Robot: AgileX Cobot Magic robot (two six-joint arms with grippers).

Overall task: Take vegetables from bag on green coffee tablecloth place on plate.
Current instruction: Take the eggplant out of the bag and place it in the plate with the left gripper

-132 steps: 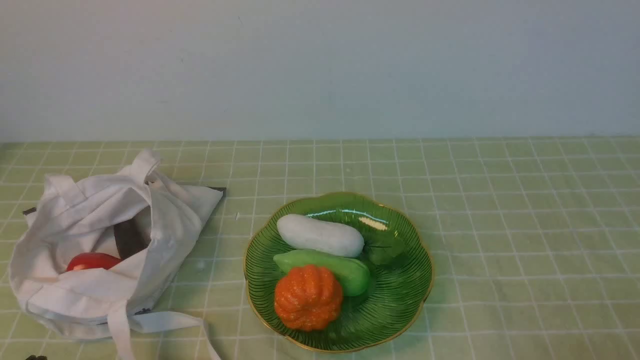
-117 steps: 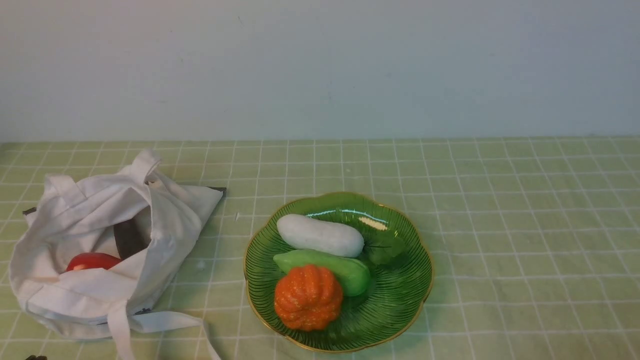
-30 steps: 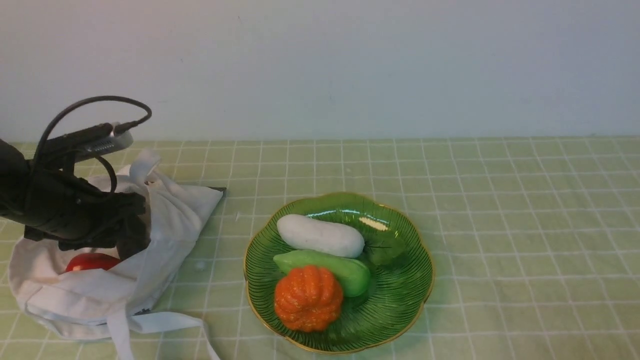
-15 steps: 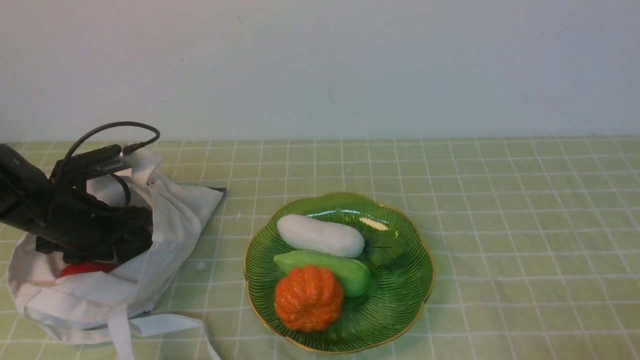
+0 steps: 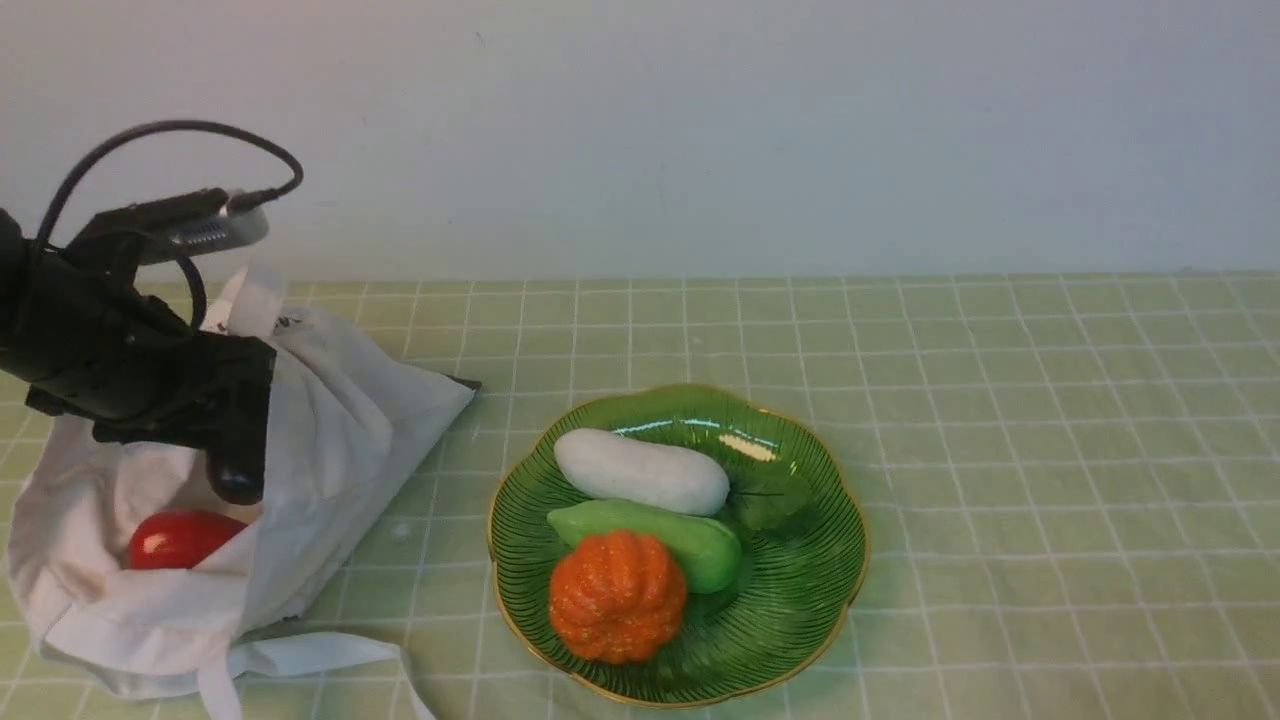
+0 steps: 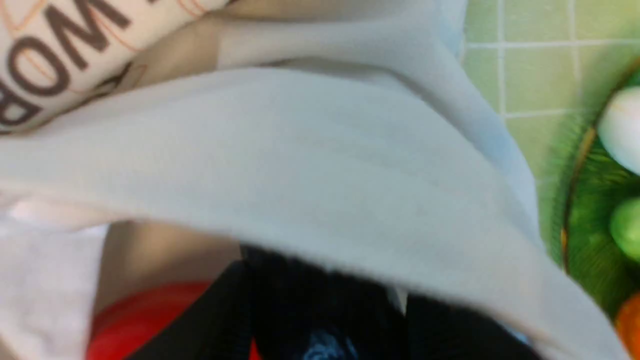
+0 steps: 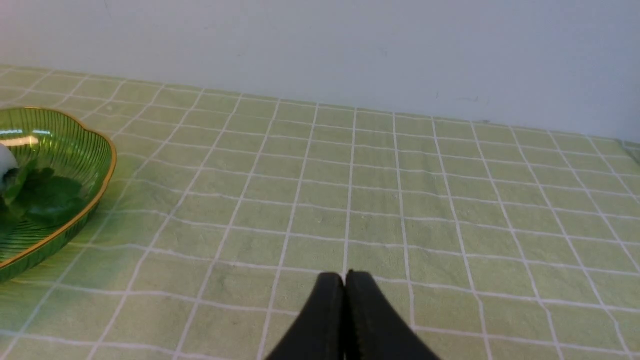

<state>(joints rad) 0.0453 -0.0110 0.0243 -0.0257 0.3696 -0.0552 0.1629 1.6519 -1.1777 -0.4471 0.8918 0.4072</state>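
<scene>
the left claw (image 5: 243, 420) grips the long shiny dark purple eggplant (image 5: 235, 482) inside the soft white cloth bag (image 5: 340, 450) at the frame's left. it hangs nearly upright, round end down. a smooth red vegetable (image 5: 175, 537) lies below. the right claw (image 7: 344, 276) is clenched.

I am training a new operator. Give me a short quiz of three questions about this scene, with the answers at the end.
1. Fill in the missing word (open or shut): the right gripper is ___ and holds nothing.
2. True or false: the orange pumpkin lies on the plate.
3. Where is the red vegetable? A: inside the bag. B: on the plate. C: in the right gripper.

Key: 1 shut. 2 true. 3 A.
</scene>
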